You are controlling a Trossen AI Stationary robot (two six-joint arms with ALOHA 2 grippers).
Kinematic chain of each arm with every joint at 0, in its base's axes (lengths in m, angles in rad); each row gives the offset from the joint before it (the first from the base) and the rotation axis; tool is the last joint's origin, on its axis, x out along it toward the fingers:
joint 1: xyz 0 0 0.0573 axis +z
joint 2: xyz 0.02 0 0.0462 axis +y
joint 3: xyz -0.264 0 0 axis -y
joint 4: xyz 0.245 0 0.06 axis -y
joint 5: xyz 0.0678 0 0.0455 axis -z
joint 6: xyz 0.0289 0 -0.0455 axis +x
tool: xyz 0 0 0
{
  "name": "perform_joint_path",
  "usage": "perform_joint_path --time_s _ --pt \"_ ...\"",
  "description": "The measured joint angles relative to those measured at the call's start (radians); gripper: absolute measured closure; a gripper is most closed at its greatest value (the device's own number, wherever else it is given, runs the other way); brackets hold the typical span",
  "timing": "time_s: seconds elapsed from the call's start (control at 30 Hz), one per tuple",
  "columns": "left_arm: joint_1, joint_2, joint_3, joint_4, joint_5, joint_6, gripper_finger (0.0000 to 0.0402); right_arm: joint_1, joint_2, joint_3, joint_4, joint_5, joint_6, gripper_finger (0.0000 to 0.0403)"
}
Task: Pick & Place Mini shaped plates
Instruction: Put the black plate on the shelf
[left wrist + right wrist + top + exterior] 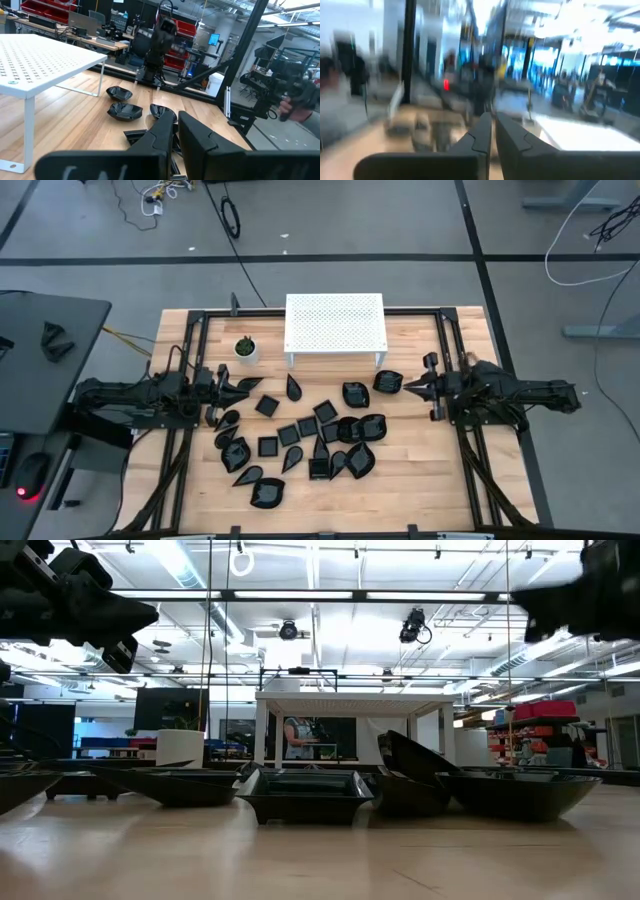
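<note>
Several small glossy black plates (310, 435), square, teardrop and leaf-shaped, lie scattered on the wooden table between the two arms. They show in a row in the low view (305, 792), and several lie beyond the fingers in the left wrist view (125, 111). My left gripper (243, 386) hangs level above the cluster's far left edge, its fingers (165, 132) shut on nothing. My right gripper (408, 387) points toward the cluster from the table's right and is raised above it. Its fingers (482, 132) are also shut on nothing.
A white perforated stand (335, 325) stands on its legs at the far middle of the table. A small white pot with a green plant (245, 348) sits to its left. Black frame rails (445, 330) run along the table's sides. Bare wood (420, 480) lies at the near right.
</note>
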Motion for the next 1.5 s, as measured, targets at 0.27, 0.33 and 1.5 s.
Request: perform_joint_path --time_s 0.27,0.33,1.5 --pt "0.000 0.000 0.000 0.000 0.000 -0.031 0.0365 0.000 0.001 0.001 0.403 0.130 0.375 0.0375" --pt "0.000 0.000 0.000 0.000 0.000 -0.055 0.0365 -0.001 0.010 0.002 0.413 0.177 0.424 0.0375" --pt "-0.001 0.000 0.000 0.006 -0.136 -0.104 0.0365 0.171 1.097 0.489 0.112 0.320 0.441 0.0371"
